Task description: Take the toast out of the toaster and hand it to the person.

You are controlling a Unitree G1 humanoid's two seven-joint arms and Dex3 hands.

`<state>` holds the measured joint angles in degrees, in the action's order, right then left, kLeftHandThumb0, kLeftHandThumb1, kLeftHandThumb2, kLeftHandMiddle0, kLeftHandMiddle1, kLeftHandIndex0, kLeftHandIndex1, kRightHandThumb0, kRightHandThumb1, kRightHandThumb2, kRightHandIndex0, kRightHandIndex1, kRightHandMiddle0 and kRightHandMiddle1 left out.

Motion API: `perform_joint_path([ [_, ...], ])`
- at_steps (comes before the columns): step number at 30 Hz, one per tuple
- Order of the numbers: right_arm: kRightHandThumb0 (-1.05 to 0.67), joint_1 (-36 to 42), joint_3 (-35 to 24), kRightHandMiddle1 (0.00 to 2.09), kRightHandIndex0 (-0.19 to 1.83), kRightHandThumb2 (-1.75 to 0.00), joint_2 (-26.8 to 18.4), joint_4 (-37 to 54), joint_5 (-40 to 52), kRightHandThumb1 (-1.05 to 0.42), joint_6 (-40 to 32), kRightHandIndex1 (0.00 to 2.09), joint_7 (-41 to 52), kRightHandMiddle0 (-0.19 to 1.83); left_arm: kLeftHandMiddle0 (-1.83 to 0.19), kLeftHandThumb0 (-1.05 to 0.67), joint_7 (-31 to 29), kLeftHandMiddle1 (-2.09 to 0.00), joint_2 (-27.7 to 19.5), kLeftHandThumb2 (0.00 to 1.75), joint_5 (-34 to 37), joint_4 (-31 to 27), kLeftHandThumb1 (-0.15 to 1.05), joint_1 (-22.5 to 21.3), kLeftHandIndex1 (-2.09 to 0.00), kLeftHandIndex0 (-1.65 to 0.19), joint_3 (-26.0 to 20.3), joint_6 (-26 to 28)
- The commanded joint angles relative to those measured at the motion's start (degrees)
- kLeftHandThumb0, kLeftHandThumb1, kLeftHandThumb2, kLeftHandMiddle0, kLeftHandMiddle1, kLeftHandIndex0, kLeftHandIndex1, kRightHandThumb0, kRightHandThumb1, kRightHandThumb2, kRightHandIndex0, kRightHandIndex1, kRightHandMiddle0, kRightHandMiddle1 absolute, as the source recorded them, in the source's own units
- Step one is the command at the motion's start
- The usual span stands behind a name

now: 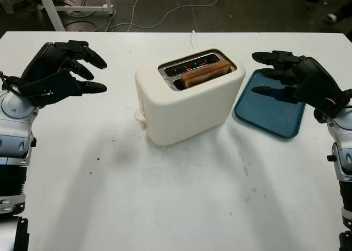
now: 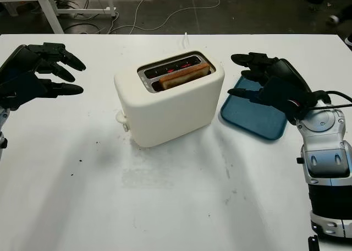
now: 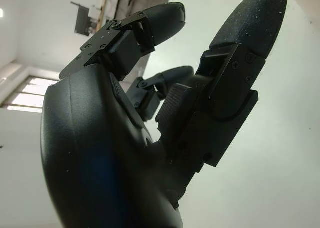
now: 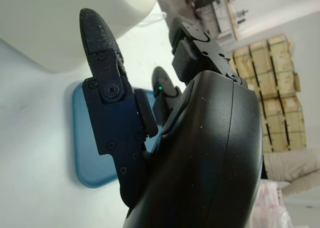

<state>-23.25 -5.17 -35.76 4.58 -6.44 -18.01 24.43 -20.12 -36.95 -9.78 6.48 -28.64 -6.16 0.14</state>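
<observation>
Lab/workshop; loose cables (image 1: 165, 11) on dark floor; stacked crates (image 4: 280, 83)

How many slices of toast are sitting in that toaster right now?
1. A single toast stands in the nearer slot of the cream toaster at the table's middle. The farther slot looks empty, showing glowing red elements, though a slice sunk deep could be hidden.

Cream toaster (image 1: 190, 99), brown toast (image 1: 205, 74), blue tray (image 1: 269, 105)
</observation>
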Motion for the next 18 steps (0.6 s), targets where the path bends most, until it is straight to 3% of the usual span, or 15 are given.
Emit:
perform_joint_path([
  [1, -0.63, -0.3, -0.08, 0.0, 0.48, 0.0, 0.06, 0.49, 0.55, -0.89, -0.31, 0.01, 0.11, 0.43, -0.77, -1.05, 0.05, -0.9, -1.06, 0.0, -0.32, 0.17, 0.71, -0.44, -0.85, -0.72, -0.03, -0.81],
  [18, -0.67, -0.29, 0.09, 0.0, 0.48, 0.0, -0.04, 0.25, 0.27, -0.89, 0.01, 0.01, 0.15, 0.43, -0.75, -1.05, -0.2, -0.92, -0.72, 0.0, 0.4, -0.2, 0.7, -0.27, -0.86, -0.71, -0.3, -0.03],
])
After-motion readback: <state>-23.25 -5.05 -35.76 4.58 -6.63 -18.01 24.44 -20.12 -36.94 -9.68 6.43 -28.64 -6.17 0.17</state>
